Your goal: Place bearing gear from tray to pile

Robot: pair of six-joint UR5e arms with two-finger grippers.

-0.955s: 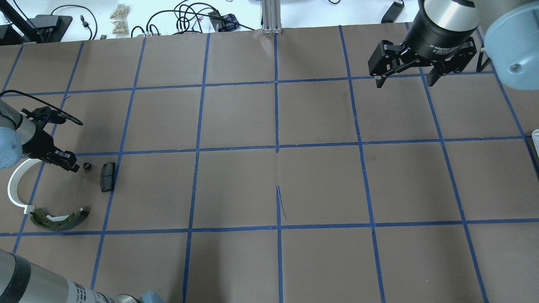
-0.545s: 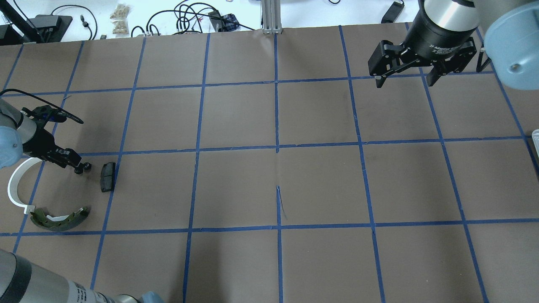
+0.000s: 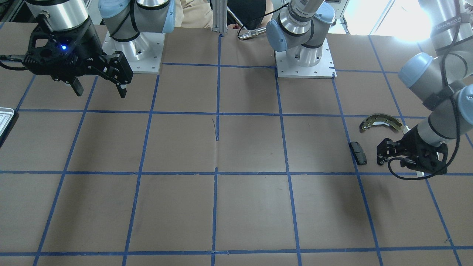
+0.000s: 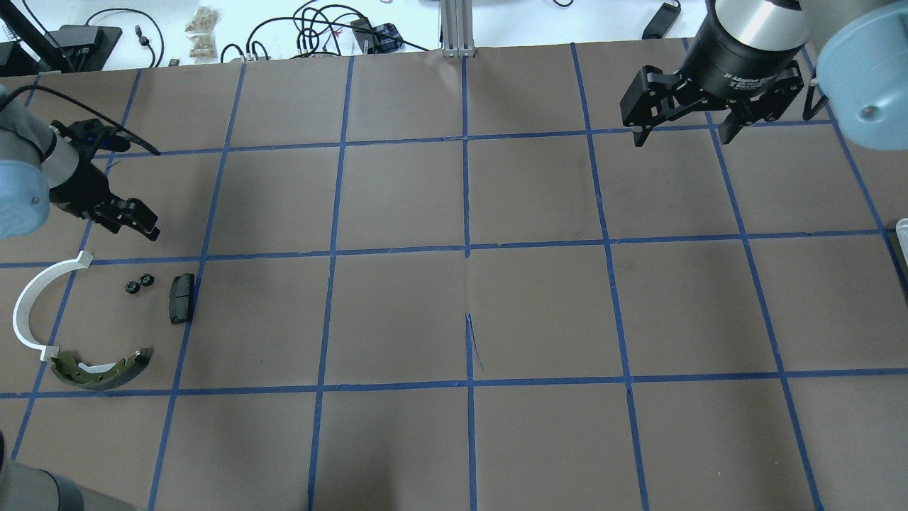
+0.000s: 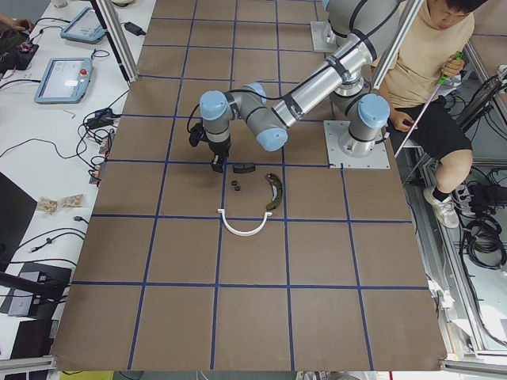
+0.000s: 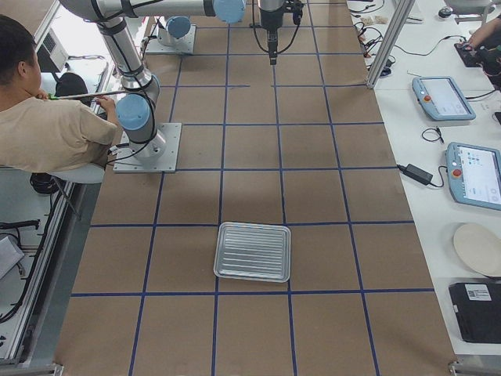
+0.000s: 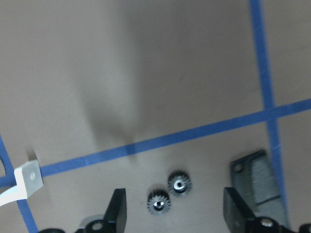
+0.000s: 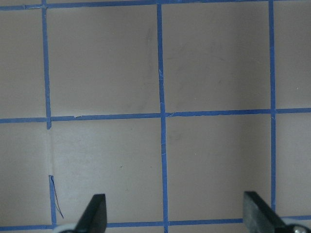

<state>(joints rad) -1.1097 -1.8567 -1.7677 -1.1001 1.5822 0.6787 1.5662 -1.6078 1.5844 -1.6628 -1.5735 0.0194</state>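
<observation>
Two small black bearing gears [image 4: 139, 284] lie side by side on the table in the pile, next to the black pad [image 4: 181, 298], the white arc [image 4: 32, 305] and the olive brake shoe [image 4: 103, 367]. My left gripper [image 4: 142, 226] hovers open and empty just beyond them. In the left wrist view both gears [image 7: 168, 192] show on the table between its open fingers [image 7: 116, 208]. My right gripper [image 4: 682, 135] is open and empty, high at the far right. The pale ribbed tray [image 6: 253, 251] lies empty, and only its edge shows in the overhead view [image 4: 902, 234].
The table is brown paper with a blue tape grid. Cables and small items lie beyond its far edge [image 4: 319, 32]. A seated person [image 6: 47, 129] is beside the robot bases. Tablets [image 6: 477, 172] lie on a side bench.
My left gripper set a gear down beside the other one, opened, and pulled up and away towards the far side. The white arc's end is uncovered. The right arm stayed still.
</observation>
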